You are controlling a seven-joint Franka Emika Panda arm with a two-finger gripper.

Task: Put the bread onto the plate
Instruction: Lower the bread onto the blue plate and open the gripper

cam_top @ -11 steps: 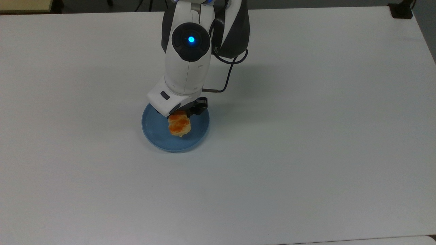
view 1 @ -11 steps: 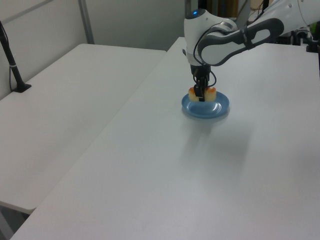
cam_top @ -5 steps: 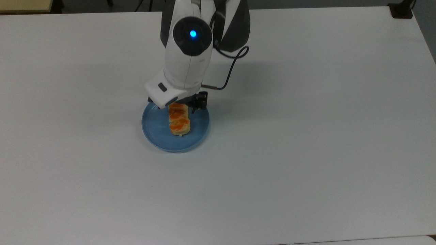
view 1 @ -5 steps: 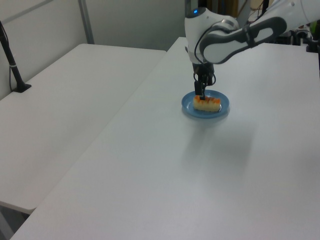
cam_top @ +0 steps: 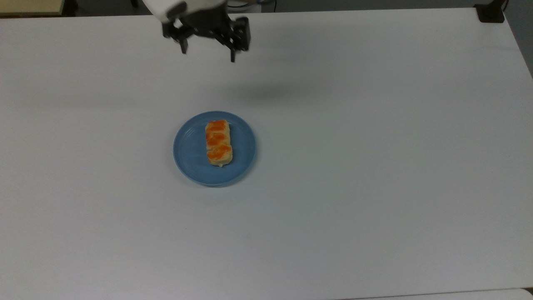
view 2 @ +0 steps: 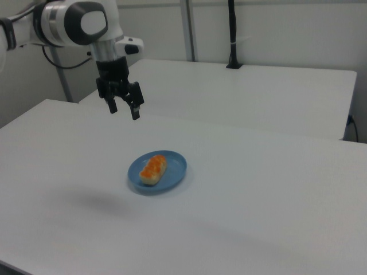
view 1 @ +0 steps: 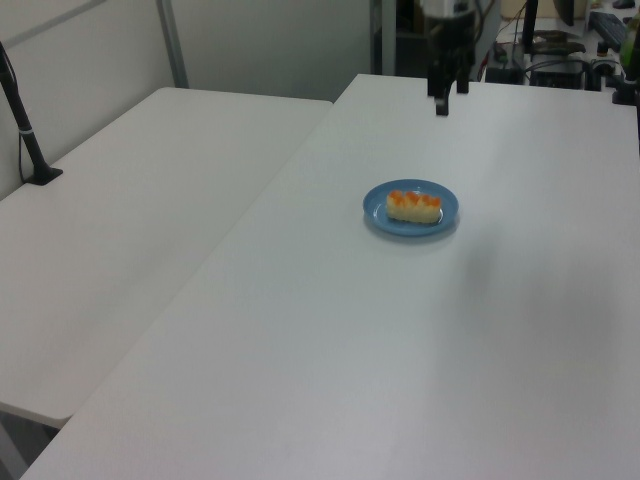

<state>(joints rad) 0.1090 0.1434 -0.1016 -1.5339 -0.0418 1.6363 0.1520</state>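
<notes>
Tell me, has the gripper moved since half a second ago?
Yes. The gripper, open and empty, has risen off the plate toward the top view's top edge, leaving the bread lying there.

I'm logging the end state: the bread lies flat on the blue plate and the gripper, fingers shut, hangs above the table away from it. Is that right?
Not quite: the gripper is open, its two fingers plainly spread apart in the top view and the right view. The rest holds: the bread lies flat on the blue plate, and the gripper hangs above the table away from it.

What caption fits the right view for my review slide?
Bread lying on the blue plate on the white table, with the open, empty hand raised above.
</notes>
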